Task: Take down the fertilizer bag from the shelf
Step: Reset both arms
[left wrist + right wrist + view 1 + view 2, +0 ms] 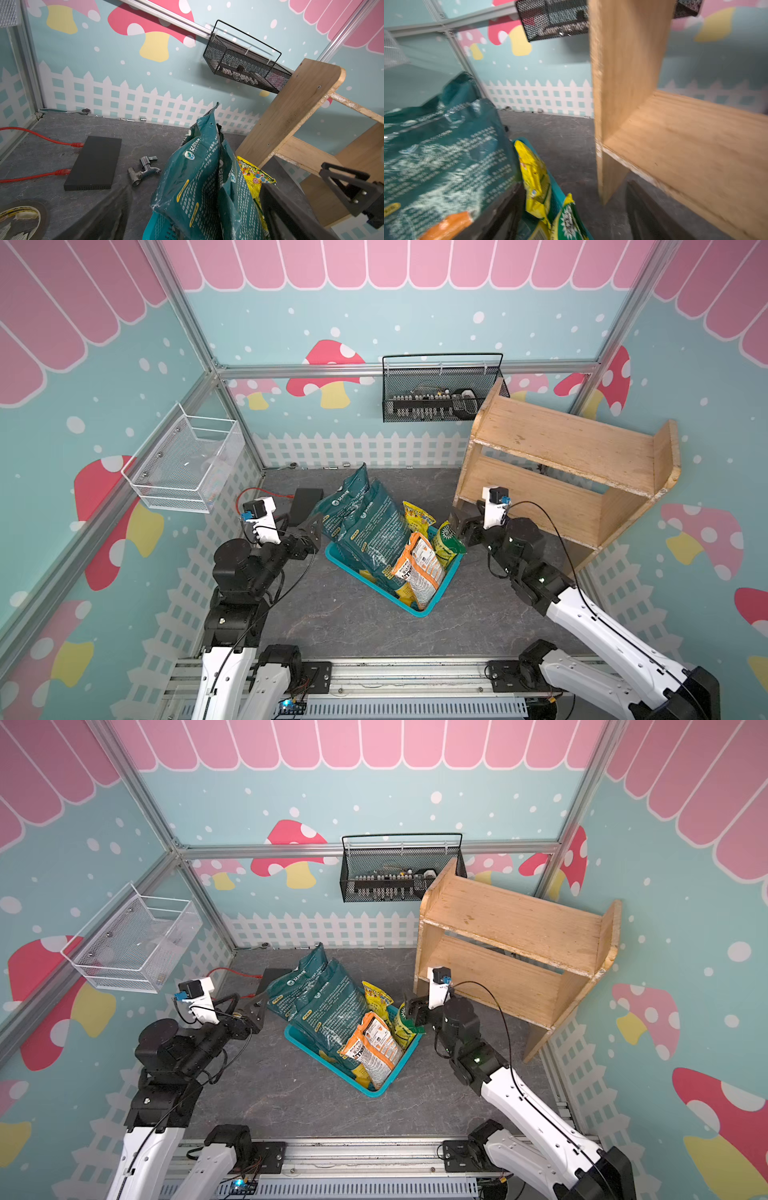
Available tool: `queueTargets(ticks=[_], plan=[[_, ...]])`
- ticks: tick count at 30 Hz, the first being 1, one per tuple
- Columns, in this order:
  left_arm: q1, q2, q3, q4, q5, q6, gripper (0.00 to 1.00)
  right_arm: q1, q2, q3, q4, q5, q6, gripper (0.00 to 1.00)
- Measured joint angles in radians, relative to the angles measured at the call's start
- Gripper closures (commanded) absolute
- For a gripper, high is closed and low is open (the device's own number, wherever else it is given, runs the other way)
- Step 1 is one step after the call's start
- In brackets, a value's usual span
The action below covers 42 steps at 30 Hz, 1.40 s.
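Observation:
The wooden shelf [561, 448] [511, 928] stands at the back right, and both tiers show bare. Beside it a teal basket [419, 608] holds several bags. A small green-and-yellow fertilizer bag [446, 541] [566, 220] stands in the basket corner nearest the shelf. My right gripper [457, 526] [571, 193] is open just above that bag, which sits loose between the spread fingers. Two big dark-teal bags [365, 522] [199, 176] lean out of the basket's far side. My left gripper [313, 526] [195, 187] is open right beside them.
An orange-and-white bag [419, 568] and a yellow bag [417, 514] also sit in the basket. A black box [93, 164] with red cables, a metal tap [143, 170] and a tape roll [20, 218] lie at left. A black wire basket [440, 393] and a white one [183, 464] hang on the walls.

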Motion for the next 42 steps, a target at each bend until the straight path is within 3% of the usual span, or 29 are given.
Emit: queueTargets(ticks=[7, 14, 19, 25, 28, 31, 34, 36, 42], plan=[[0.029, -0.029, -0.222, 0.236, -0.017, -0.146, 0.01, 0.0, -0.011, -0.22, 0.133, 0.212, -0.128, 0.01], [0.093, -0.106, -0.451, 0.447, -0.283, -0.259, 0.02, -0.083, -0.154, -0.449, 0.388, 0.361, -0.209, 0.01], [0.133, 0.083, -0.54, 0.548, -0.444, -0.303, 0.04, -0.188, -0.113, -0.537, 0.548, 0.336, -0.226, 0.01], [0.117, 0.209, -0.665, 0.745, -0.571, -0.314, 0.03, -0.33, 0.166, -0.544, 0.797, 0.219, -0.237, 0.01], [0.048, 0.297, -0.719, 0.922, -0.659, -0.247, 0.01, -0.372, 0.301, -0.546, 0.952, 0.17, -0.253, 0.01], [-0.043, 0.531, -0.747, 1.232, -0.718, -0.104, 0.01, -0.417, 0.451, -0.539, 1.105, 0.119, -0.27, 0.01], [-0.068, 0.739, -0.748, 1.512, -0.706, 0.011, 0.01, -0.448, 0.631, -0.489, 1.206, 0.064, -0.286, 0.01], [-0.066, 0.84, -0.744, 1.64, -0.671, 0.068, 0.01, -0.47, 0.654, -0.43, 1.14, 0.001, -0.291, 0.01], [-0.059, 0.948, -0.674, 1.747, -0.533, 0.168, 0.01, -0.507, 0.646, -0.36, 1.139, -0.093, -0.289, 0.01]])
